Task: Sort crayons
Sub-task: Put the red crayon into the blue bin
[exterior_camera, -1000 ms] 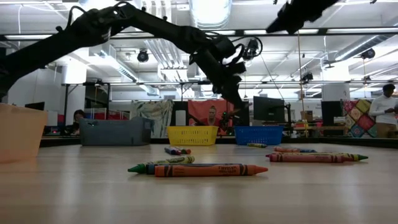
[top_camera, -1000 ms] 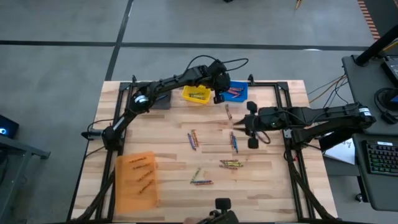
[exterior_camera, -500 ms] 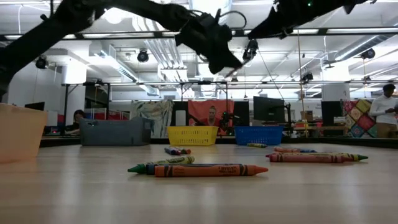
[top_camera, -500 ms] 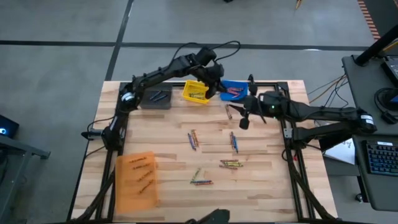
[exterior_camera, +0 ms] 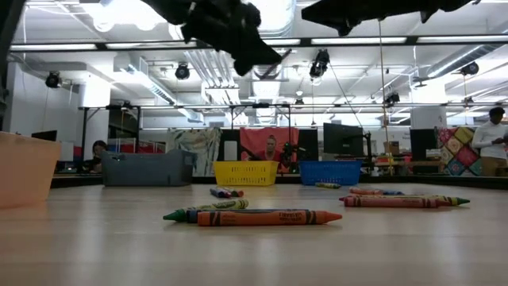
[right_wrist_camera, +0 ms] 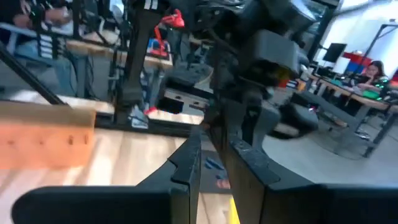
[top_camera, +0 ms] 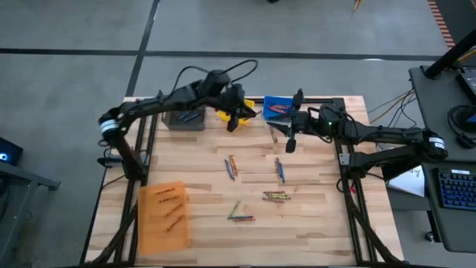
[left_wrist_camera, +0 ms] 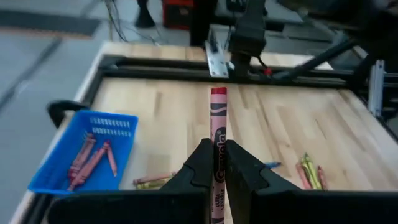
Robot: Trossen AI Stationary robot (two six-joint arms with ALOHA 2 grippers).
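My left gripper (top_camera: 235, 119) hangs high over the yellow bin (top_camera: 225, 114), shut on a red crayon (left_wrist_camera: 218, 124). My right gripper (top_camera: 289, 141) is raised near the blue bin (top_camera: 279, 109), pointing about level. A yellow sliver, part of the yellow bin beyond, shows between its fingers. Several loose crayons lie flat mid-table (top_camera: 230, 167), (top_camera: 280, 170), (top_camera: 277, 196), (top_camera: 238, 214), and more (top_camera: 273, 132) lie by the blue bin. In the low view a green crayon (exterior_camera: 206, 210) and an orange one (exterior_camera: 270, 217) lie nearest. My left gripper pinches the red crayon's lower part (left_wrist_camera: 219, 155) between its two fingers, which lie along it. Its upper end sticks out past the fingertips. The crayon is lifted clear of table and bins. My right gripper has only a yellow sliver (right_wrist_camera: 235, 214) showing far back between its fingers (right_wrist_camera: 249, 174); the fingers hold nothing.
Grey bin (top_camera: 186, 117), yellow bin and blue bin (left_wrist_camera: 87, 152), which holds red crayons, line the far edge. An orange bin (top_camera: 163, 216) holding orange crayons sits near left. The black frame rail (left_wrist_camera: 186, 71) runs round the table. People sit in the room beyond (exterior_camera: 270, 151).
My left gripper has risen and swung from over the blue bin toward the table's left, tipping closer to level, still shut on the red crayon. My right gripper has moved toward the far edge and tipped up to about level.
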